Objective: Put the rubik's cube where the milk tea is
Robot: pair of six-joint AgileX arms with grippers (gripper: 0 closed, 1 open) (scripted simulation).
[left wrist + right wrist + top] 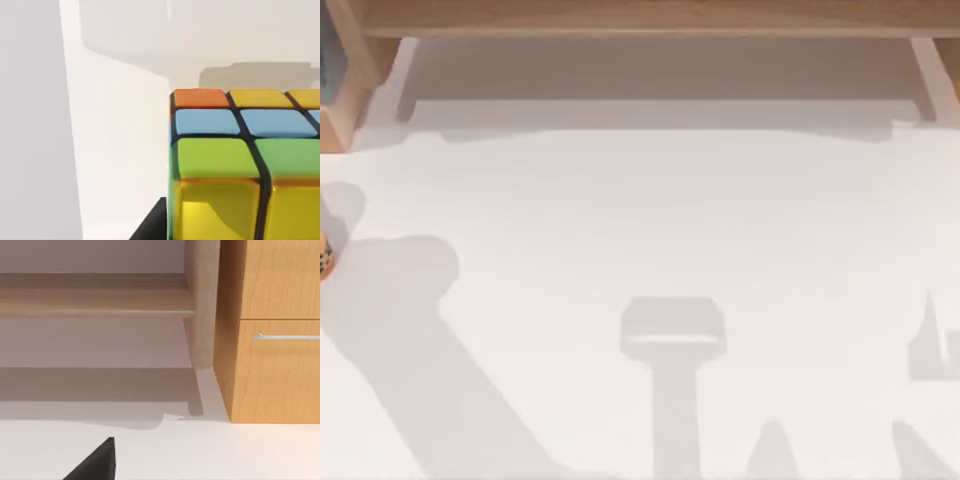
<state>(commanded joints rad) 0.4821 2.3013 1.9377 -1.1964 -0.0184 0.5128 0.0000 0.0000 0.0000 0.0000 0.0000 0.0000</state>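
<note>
Rubik's cube: the rubik's cube (240,165) looms at lower right of our left wrist view, above the white counter (650,220).
Milk tea: the milk tea (324,258) is an orange sliver at the top view's left edge.
Grippers: we cannot tell either gripper's state.
Progress: we judge the swap unfinished.

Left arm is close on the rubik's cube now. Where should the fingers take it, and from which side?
Grip the rubik's cube across two opposite flat side faces, coming down from above. It sits level on the table, so its parallel faces suit a two-finger pinch better than edges or corners.
</note>
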